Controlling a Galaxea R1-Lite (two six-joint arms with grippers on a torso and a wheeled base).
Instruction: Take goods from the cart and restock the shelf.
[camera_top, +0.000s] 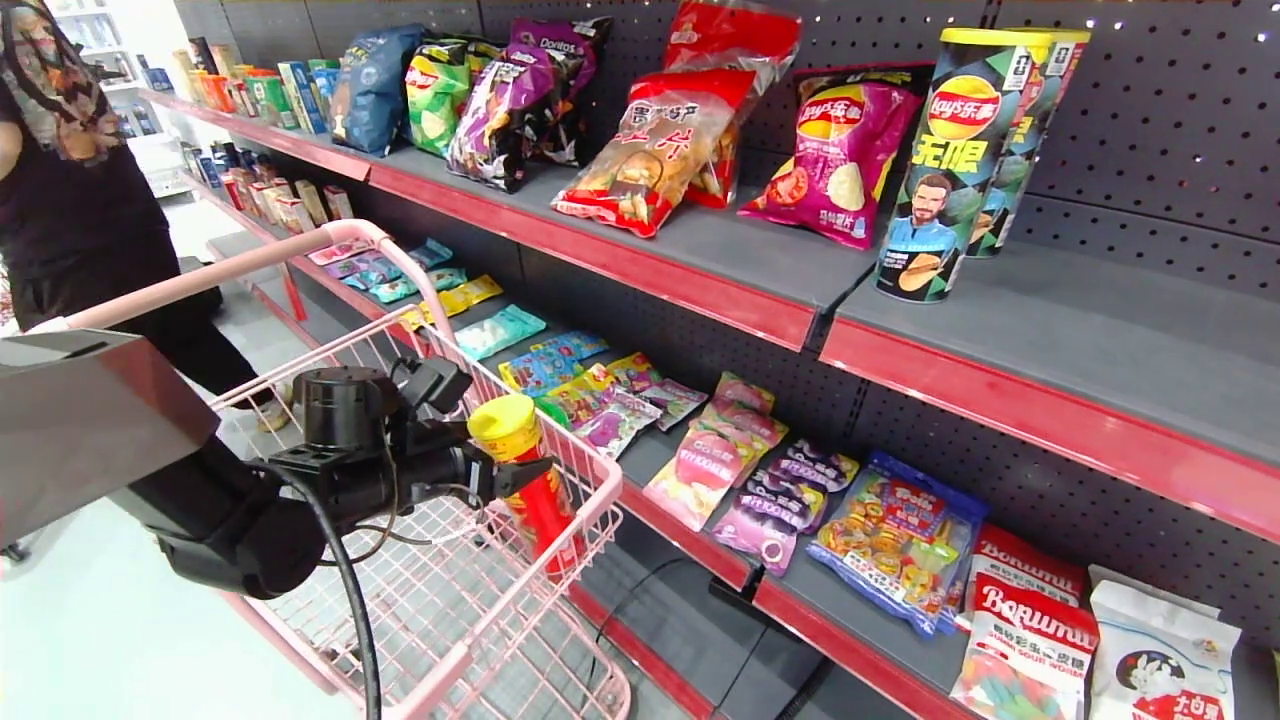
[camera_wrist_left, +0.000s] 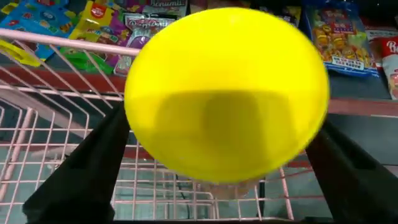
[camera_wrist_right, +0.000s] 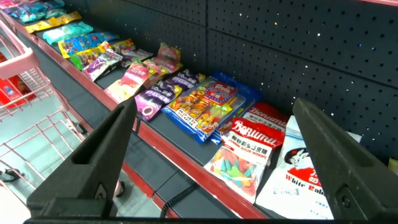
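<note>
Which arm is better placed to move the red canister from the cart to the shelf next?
Left. Its claw is shut on the red canister inside the pink cart. The right claw hangs open and empty above the lower shelf.

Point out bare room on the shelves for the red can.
Free: upper shelf, right of the tall chip cans. Left of them chip bags crowd it. The lower shelf is packed with candy bags.

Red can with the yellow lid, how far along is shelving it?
Done: left gripper is shut on the red can. In hand: the can, inside the cart. Left: lifting it out and standing it on the upper shelf, probably beside the tall cans.
</note>
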